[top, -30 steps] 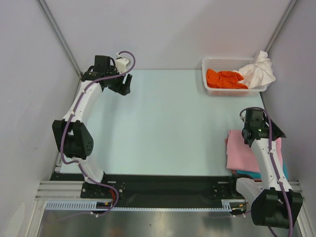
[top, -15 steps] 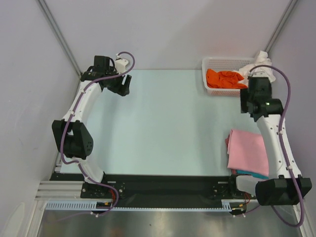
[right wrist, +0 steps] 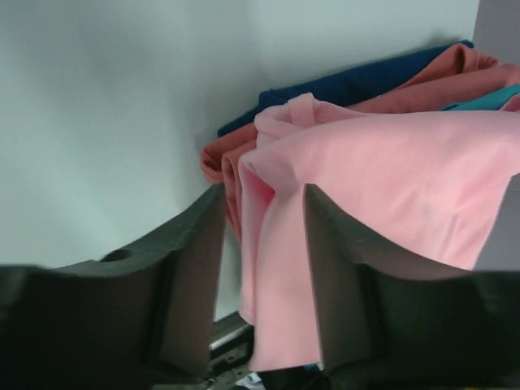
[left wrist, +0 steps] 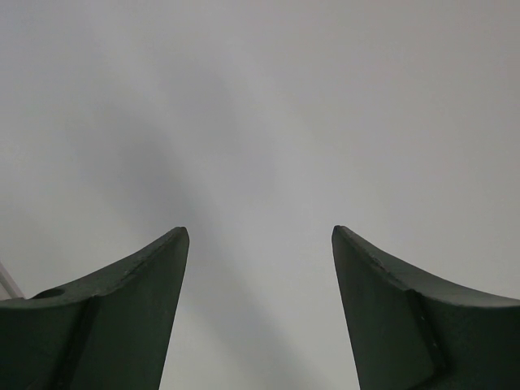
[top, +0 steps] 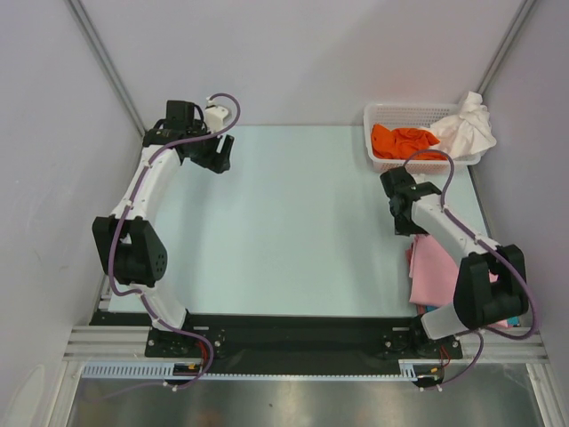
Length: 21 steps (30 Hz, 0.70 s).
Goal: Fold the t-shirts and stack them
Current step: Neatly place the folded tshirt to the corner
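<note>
A folded light pink t-shirt (top: 447,267) tops a stack at the table's near right, and a teal t-shirt (top: 442,311) peeks out beneath it. An orange t-shirt (top: 404,142) and a white t-shirt (top: 468,129) lie crumpled in the basket. My right gripper (top: 404,222) hovers at the stack's far left corner. In the right wrist view its fingers (right wrist: 264,191) stand apart, framing the edge of the pink t-shirt (right wrist: 390,179) without pinching it. My left gripper (top: 220,158) is at the far left of the table, open and empty (left wrist: 260,231), facing a blank grey surface.
The white lattice basket (top: 391,108) sits at the far right corner against the wall. Under the pink shirt, the right wrist view shows salmon (right wrist: 219,158), dark blue (right wrist: 366,81) and teal (right wrist: 496,99) layers. Grey walls close in on the left, right and back.
My right arm swung from over the stack up toward the basket, then back left and down to the stack's far left corner; its jaws narrowed a lot. The left arm barely moved.
</note>
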### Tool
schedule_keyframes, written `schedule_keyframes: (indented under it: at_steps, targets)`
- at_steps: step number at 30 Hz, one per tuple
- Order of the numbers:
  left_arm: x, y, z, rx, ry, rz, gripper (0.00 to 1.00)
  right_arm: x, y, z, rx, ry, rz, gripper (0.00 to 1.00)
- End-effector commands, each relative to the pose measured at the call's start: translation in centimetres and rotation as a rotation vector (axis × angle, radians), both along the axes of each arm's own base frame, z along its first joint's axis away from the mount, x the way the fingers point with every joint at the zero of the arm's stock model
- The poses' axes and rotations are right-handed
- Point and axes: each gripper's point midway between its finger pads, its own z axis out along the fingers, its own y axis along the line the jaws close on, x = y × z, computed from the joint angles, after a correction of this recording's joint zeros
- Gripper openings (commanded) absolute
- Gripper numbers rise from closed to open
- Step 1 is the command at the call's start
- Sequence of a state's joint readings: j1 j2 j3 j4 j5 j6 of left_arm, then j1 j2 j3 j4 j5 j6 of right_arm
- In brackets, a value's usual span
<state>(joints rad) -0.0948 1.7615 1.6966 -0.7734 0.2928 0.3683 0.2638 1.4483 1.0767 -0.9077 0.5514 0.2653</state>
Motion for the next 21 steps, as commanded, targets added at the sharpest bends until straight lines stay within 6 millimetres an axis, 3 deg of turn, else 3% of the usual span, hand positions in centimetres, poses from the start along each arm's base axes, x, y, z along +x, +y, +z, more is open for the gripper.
schedule_keyframes:
  at_steps: [1,3,4,6,9,13,17,21]
  targets:
    - [-0.5,0.4,2.0,0.003,-0.049,-0.011,0.77,2.7,-0.7,0.2,-0.096,-0.071,-0.004,0.44]
    - [-0.4,0.6,1.9,0.008,-0.049,-0.009,0.77,2.7,-0.4,-0.5,-0.104,-0.042,-0.001,0.30]
    - [-0.5,0.5,1.9,0.003,-0.048,-0.012,0.77,2.6,-0.1,-1.0,-0.111,-0.022,0.013,0.17]
    - [-0.6,0.7,1.7,0.001,-0.041,-0.010,0.77,2.1,0.0,-1.3,-0.134,0.002,0.022,0.11]
    - [-0.5,1.1,1.3,0.007,-0.036,-0.003,0.77,1.3,-0.2,-1.6,-0.160,0.024,0.023,0.09]
    - [-0.4,1.0,1.2,0.000,-0.034,-0.006,0.77,1.1,0.2,-1.6,-0.127,0.011,0.054,0.00]
    - [-0.5,1.0,1.0,-0.003,-0.030,-0.007,0.77,0.4,1.8,-1.8,-0.056,0.033,0.107,0.00]
    - [-0.7,1.2,0.7,0.002,-0.023,-0.004,0.77,-0.1,2.0,-1.6,-0.025,0.026,0.111,0.00]
